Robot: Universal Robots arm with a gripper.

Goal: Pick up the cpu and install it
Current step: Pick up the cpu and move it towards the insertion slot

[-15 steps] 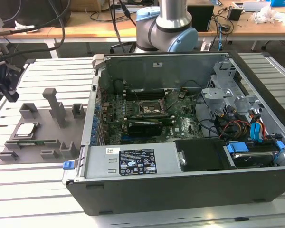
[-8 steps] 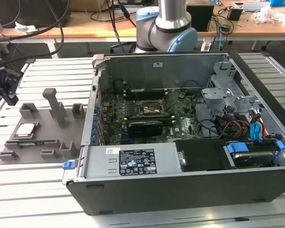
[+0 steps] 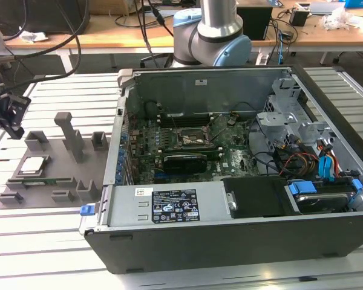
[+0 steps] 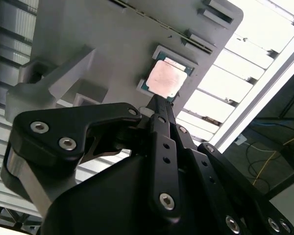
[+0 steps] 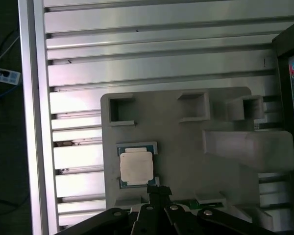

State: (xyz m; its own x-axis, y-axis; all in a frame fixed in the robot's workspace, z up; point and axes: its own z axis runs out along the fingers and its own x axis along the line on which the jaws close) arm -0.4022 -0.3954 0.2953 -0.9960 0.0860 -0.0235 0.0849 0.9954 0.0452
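The cpu, a flat square chip with a silvery top, lies in a shallow seat on the grey plastic fixture plate at the exterior view's left. My gripper hangs above the plate's far left end, apart from the chip. In both wrist views the black fingers come to a narrow point, shut with nothing between them, just off one edge of the cpu. The black-framed socket sits on the motherboard inside the open computer case.
The open computer case takes up the middle and right of the slatted metal table. Upright grey blocks rise from the fixture plate near the chip. Cables and drive brackets crowd the case's right side.
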